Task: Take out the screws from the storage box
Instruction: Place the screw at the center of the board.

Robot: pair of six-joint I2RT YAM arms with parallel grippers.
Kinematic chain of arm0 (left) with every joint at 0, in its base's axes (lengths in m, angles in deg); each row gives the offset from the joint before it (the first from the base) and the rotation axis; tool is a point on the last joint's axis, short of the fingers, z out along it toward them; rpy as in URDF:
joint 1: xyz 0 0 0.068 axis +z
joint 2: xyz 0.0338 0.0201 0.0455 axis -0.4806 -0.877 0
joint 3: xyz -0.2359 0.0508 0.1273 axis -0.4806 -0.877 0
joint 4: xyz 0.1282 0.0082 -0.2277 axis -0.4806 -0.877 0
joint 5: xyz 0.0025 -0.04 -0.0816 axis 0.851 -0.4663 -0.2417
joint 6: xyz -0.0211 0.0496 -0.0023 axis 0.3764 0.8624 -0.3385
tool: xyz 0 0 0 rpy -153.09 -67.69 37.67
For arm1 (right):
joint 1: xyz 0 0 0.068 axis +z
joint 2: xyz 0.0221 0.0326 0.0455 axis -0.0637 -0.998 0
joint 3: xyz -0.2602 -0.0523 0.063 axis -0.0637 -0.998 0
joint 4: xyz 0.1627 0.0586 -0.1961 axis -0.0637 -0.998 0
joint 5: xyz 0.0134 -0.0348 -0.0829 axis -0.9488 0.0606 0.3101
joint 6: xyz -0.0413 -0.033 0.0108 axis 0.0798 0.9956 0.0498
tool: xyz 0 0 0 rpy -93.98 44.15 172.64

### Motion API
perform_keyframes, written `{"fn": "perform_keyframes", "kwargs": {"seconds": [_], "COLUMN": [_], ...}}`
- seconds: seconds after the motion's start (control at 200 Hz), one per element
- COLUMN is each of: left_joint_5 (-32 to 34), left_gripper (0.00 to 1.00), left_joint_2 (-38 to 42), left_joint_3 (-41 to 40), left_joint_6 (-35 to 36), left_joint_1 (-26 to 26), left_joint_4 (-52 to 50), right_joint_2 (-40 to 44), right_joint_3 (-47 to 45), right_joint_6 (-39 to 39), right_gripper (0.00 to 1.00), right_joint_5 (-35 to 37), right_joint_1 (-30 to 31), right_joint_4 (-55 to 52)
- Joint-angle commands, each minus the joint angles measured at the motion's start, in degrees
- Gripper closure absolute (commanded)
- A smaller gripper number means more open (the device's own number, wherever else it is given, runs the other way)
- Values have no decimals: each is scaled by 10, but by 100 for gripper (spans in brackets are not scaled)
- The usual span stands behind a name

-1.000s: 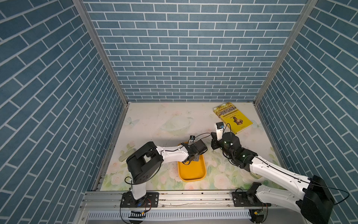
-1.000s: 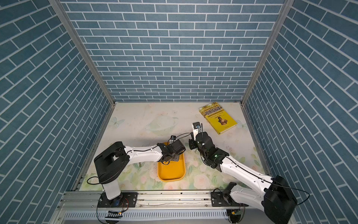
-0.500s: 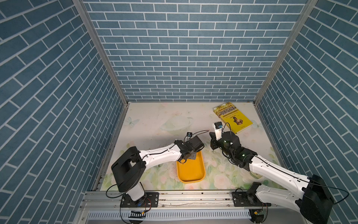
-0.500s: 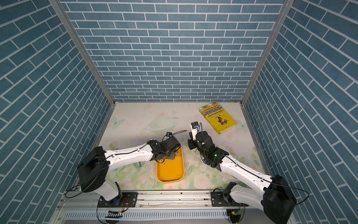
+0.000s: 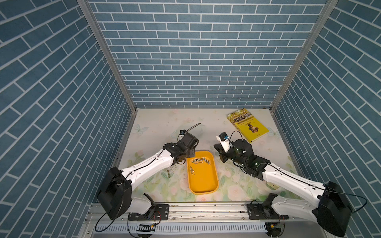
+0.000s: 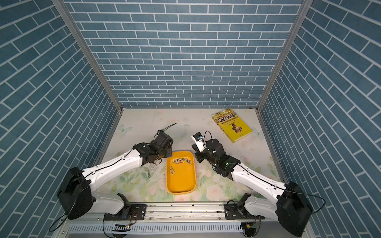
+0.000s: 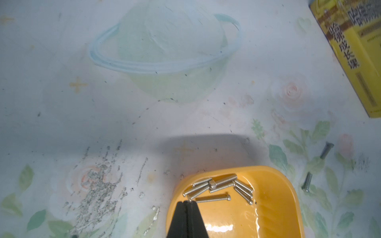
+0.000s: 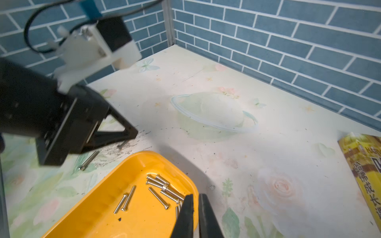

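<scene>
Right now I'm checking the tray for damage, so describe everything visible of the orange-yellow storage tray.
The storage tray is a shallow, glossy orange-yellow plastic rectangle with rounded corners and a low rim, lying flat on the floral mat near the front edge. A cluster of silvery screws lies at its far end, two more nearer the middle. No cracks show.

Blue brick-pattern walls [image 5: 193, 61] close in at nine, twelve and three o'clock, joined by grey metal posts [image 5: 108, 55]. The pale floral surface [image 5: 165, 123] is scuffed; a metal rail [image 5: 206, 209] runs at six.
</scene>
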Motion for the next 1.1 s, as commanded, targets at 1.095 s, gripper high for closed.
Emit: {"fn": "perform_keyframes", "kwargs": {"seconds": [1.095], "left_joint_5": [-35], "left_gripper": [99], "left_joint_2": [3], "left_joint_3": [-224], "left_joint_6": [-13], "left_joint_1": [133], "left_joint_4": [126], "right_joint_2": [-332], "right_joint_3": [179], "right_joint_6": [38], "right_gripper": [77], "right_joint_5": [11], "right_joint_1": [160], "right_joint_4": [-117]}}
